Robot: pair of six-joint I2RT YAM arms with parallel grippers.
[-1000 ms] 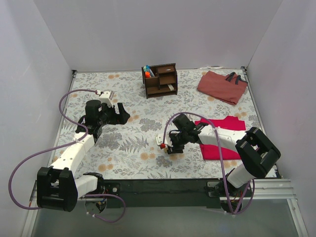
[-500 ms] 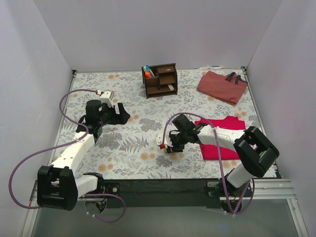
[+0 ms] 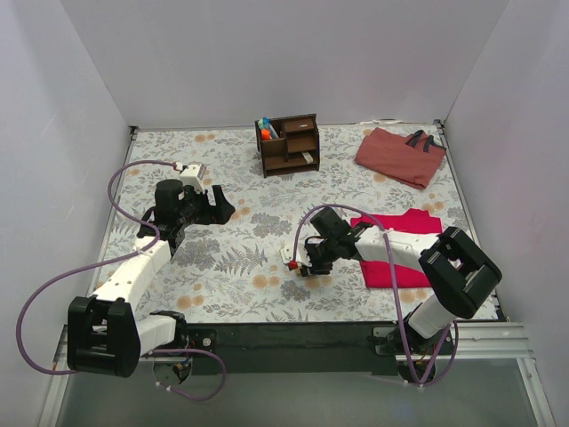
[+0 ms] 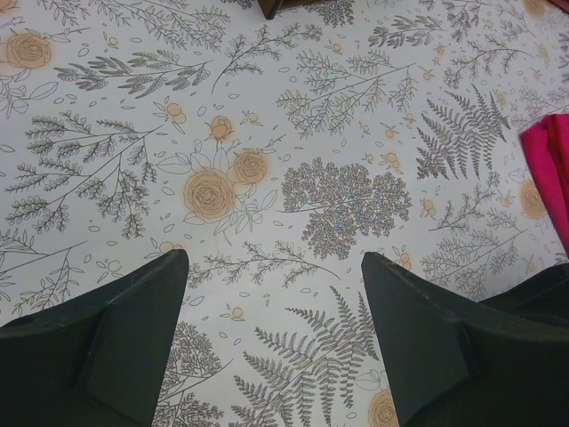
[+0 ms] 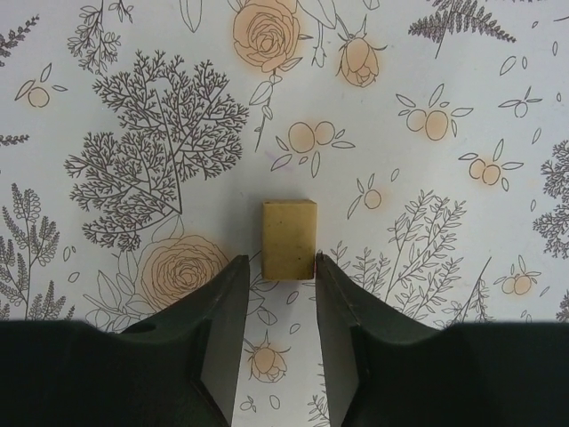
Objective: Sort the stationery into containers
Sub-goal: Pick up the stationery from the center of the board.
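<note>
A small tan eraser (image 5: 289,239) lies flat on the floral tablecloth. My right gripper (image 5: 277,262) (image 3: 300,265) is low over it, open, with the jaws on either side of the eraser's near end. The right fingertip (image 5: 324,267) touches its edge and the left one stands a little apart. The dark brown wooden organiser (image 3: 289,144) stands at the back centre, with blue, green and orange-tipped pens (image 3: 266,128) upright in its left compartment. My left gripper (image 3: 220,206) (image 4: 274,260) is open and empty over bare cloth at the left.
A reddish-brown fabric bag (image 3: 400,156) lies at the back right. A flat red cloth (image 3: 402,251) lies under the right arm, and its edge shows in the left wrist view (image 4: 551,169). Purple cables loop beside both arms.
My right gripper has crept slightly left and nearer, down to the eraser. The left arm has barely moved.
</note>
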